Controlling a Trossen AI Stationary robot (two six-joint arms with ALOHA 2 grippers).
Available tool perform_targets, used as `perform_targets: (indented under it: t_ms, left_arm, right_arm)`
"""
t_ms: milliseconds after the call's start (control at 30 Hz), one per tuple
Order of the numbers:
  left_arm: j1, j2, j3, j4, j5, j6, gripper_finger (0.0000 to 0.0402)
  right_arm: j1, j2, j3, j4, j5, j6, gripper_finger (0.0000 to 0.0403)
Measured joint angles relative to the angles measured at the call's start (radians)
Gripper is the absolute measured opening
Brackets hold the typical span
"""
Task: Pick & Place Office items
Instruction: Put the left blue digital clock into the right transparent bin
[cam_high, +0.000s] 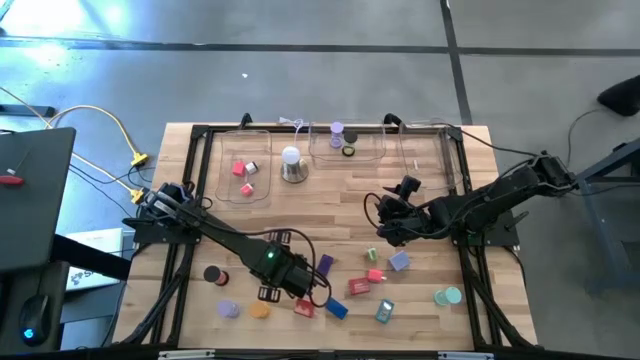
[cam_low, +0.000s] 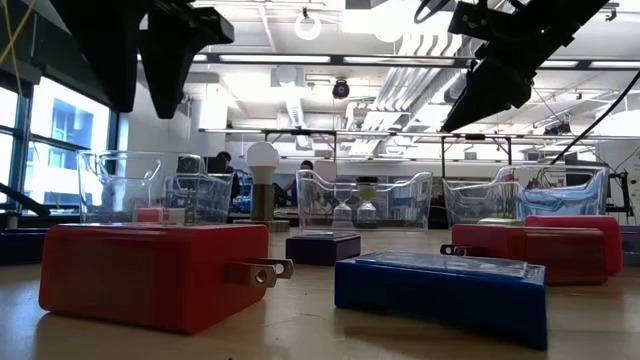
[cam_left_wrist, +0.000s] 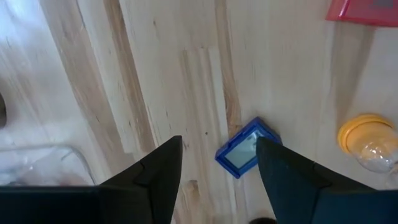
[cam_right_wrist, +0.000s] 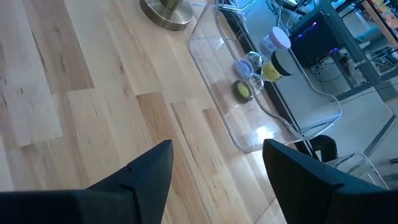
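Red block (cam_low: 140, 285) up close; both claws (cam_left_wrist: 217, 168) (cam_right_wrist: 217, 168) open, holding nothing.

Foreground left: red block (cam_low: 140, 275), two metal prongs pointing right.
Foreground right: blue block (cam_low: 440, 290), lying flat, glossy top.
Between them, farther back: dark purple block (cam_low: 322, 246).
Right, behind blue block: red block (cam_low: 525, 250), pink-red piece (cam_low: 578, 238) just beside it.
Rear row: clear plastic trays (cam_low: 365, 200); white dome on metal base (cam_low: 262, 180) upright between two trays.
Overhead: dark arm parts at upper left and upper right.
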Motion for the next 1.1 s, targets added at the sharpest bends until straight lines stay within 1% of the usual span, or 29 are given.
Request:
perform_targets:
  t_ms: [100,267,367,467,533,700,800,867,933,1100]
  left_arm:
    - [0.0,0.0,0.0,-0.001,-0.001,-0.037,0.0215]
    - [0.0,0.0,0.0,-0.001,-0.002,-0.081,0.0266]
    - [0.0,0.0,0.0,0.001,-0.006,-0.135,0.0287]
    - [0.0,0.0,0.0,0.001,-0.006,-0.142,0.0291]
    - [0.001,0.0,0.0,0.006,-0.006,-0.205,0.0292]
    - [0.019,0.0,0.0,0.007,0.053,-0.422,0.0292]
    - [0.032,0.0,0.0,0.007,0.13,-0.565,0.0292]
    - [0.041,0.0,0.0,0.005,0.139,-0.686,0.0292]
    - [0.05,0.0,0.0,-0.009,0.139,-0.773,0.0292]
    - [0.056,-0.001,-0.031,-0.024,0.153,-0.836,0.0292]
  right_arm:
    - [0.0,0.0,0.0,0.0,0.0,0.0,0.0238]
    - [0.0,0.0,0.0,0.0,0.0,0.0,0.0238]
    - [0.0,0.0,0.0,0.0,0.0,0.0,0.0238]
    - [0.0,0.0,0.0,0.0,0.0,0.0,0.0238]
    - [0.0,0.0,0.0,0.0,0.0,0.0,0.0238]
    - [0.0,0.0,0.0,0.0,0.0,-0.006,0.0238]
    - [0.0,0.0,0.0,0.0,0.0,-0.018,0.0238]
    - [0.0,0.0,0.0,0.0,0.0,-0.026,0.0238]
    - [0.0,0.0,0.0,0.0,0.0,-0.033,0.0238]
    - [0.0,0.0,0.0,0.0,0.0,-0.06,0.0238]
